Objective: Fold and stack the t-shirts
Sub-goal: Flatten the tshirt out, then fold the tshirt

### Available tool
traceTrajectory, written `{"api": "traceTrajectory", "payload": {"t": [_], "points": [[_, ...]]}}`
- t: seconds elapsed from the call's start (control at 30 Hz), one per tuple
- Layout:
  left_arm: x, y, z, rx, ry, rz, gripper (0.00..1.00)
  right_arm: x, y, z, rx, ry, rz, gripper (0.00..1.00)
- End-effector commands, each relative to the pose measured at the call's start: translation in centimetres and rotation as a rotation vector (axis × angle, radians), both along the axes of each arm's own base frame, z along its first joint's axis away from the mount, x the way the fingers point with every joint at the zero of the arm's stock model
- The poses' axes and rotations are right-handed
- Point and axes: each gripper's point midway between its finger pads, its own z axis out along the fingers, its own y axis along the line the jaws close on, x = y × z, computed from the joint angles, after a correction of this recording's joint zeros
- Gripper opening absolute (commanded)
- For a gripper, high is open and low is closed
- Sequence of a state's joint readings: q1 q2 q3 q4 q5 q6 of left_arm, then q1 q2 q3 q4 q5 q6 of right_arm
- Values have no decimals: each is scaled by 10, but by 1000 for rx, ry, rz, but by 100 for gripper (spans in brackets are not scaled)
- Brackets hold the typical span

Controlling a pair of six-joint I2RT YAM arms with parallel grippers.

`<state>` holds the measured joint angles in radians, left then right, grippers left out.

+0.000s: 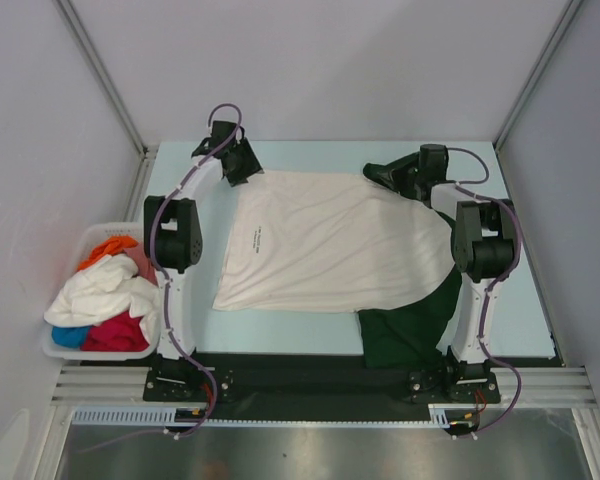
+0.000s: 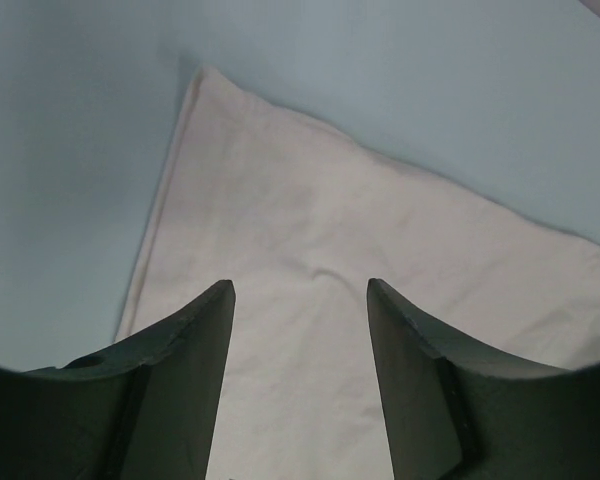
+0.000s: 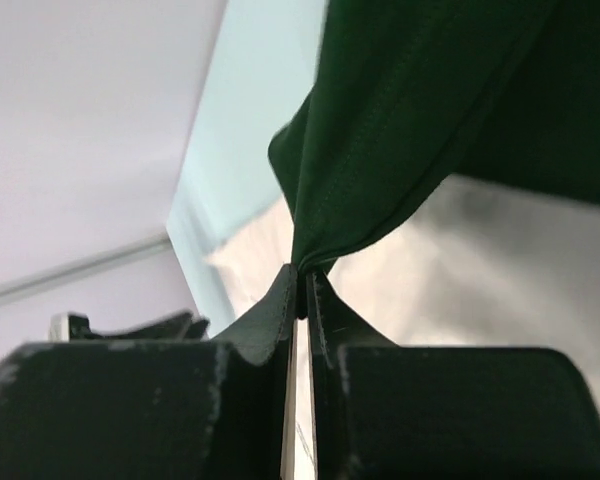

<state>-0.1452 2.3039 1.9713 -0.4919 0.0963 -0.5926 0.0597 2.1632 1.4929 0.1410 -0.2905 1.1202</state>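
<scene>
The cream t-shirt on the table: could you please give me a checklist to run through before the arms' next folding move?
1. Right gripper shut on the green sleeve: ok.
2. Left gripper gripping the cream t-shirt: not ok, open over its corner.
3. Shirt body flat on the table: ok.
4. Other green sleeve laid flat: ok, spread out at the table's near edge.
5. Other tees in the basket, clear of the fold: ok.
</scene>
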Motion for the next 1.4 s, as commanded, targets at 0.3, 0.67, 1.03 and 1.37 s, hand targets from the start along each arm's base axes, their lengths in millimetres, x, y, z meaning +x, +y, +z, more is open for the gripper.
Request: {"api": "traceTrajectory", "payload": {"t": [0.3,0.67,1.03,1.37], "points": [[59,37,14,109,-156,36,56,-40,49,11,-122,42,198,28],[85,35,-15,-10,-172,105,56,-88,-15,56,-270,16,282,68],[85,33,-35,-43,-144,128,52,-95,-96,58,-301,43,121,68],[87,43,-29,-24,-163,123,26,-61,-112,29,-333,84,145,65]]}}
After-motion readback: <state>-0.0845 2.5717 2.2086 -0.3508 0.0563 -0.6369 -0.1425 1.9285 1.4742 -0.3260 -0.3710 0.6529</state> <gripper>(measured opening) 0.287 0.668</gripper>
